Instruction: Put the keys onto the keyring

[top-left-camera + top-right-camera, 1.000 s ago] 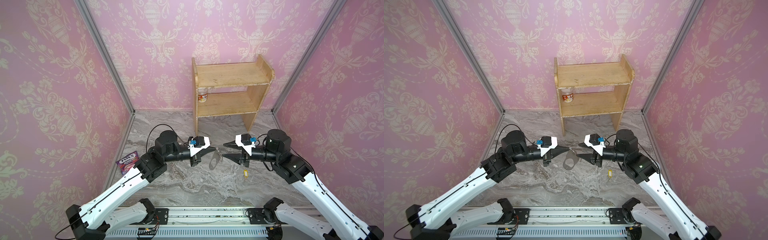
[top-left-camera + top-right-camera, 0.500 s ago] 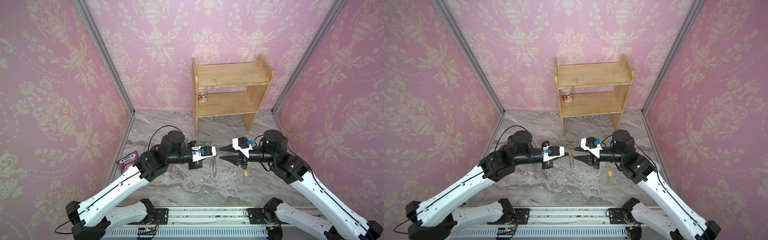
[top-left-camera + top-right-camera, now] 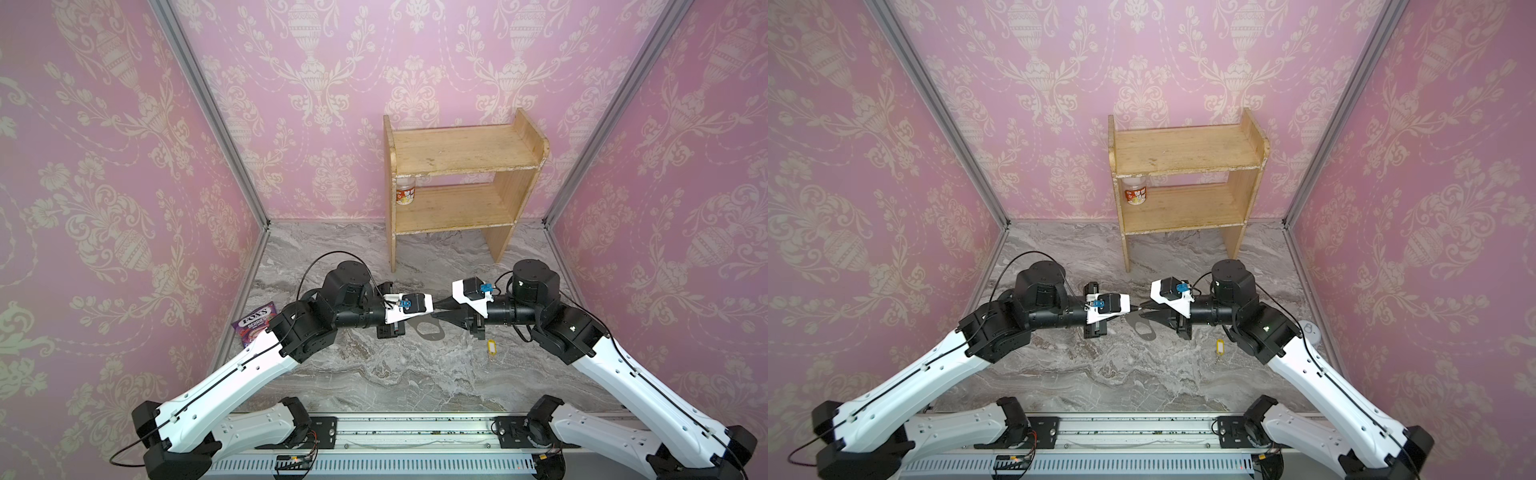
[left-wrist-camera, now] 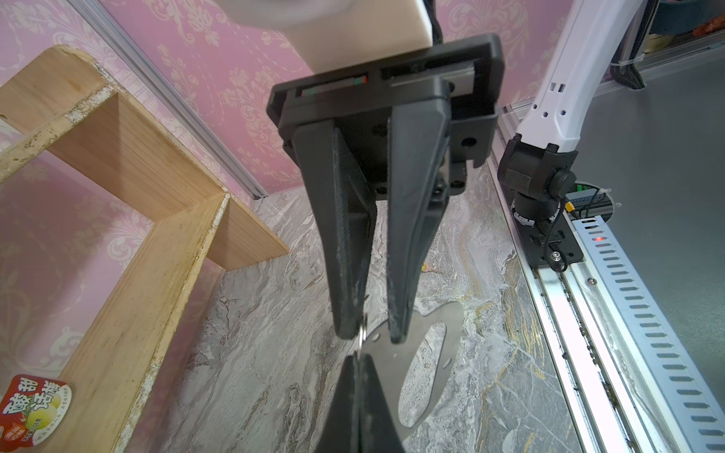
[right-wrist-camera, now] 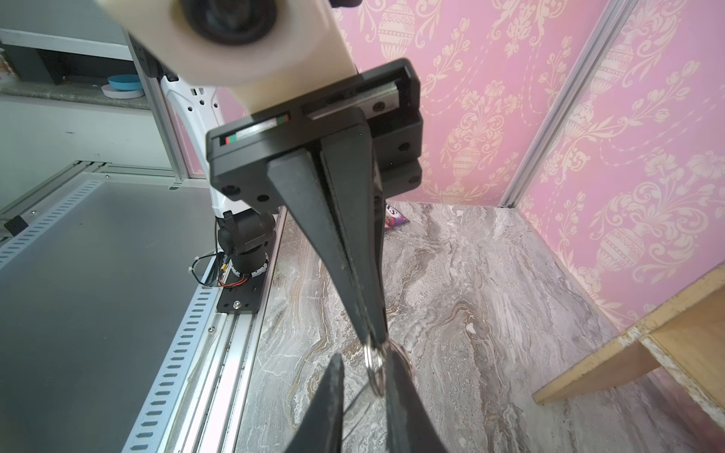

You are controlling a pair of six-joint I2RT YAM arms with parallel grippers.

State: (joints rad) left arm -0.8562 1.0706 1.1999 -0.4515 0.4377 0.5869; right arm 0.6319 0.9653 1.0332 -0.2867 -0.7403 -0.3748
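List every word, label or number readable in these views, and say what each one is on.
"FOXS" and "BERRIES": on the purple candy packet.
"酸甜话梅", as far as it can be read: on the red label of the jar standing on the wooden shelf. The smaller print there is too small to read.
Yellow tag: too small to make out any text.

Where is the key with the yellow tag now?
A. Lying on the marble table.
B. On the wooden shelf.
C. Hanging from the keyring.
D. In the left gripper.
A: the key with the yellow tag lies flat on the marble table, apart from the keyring.
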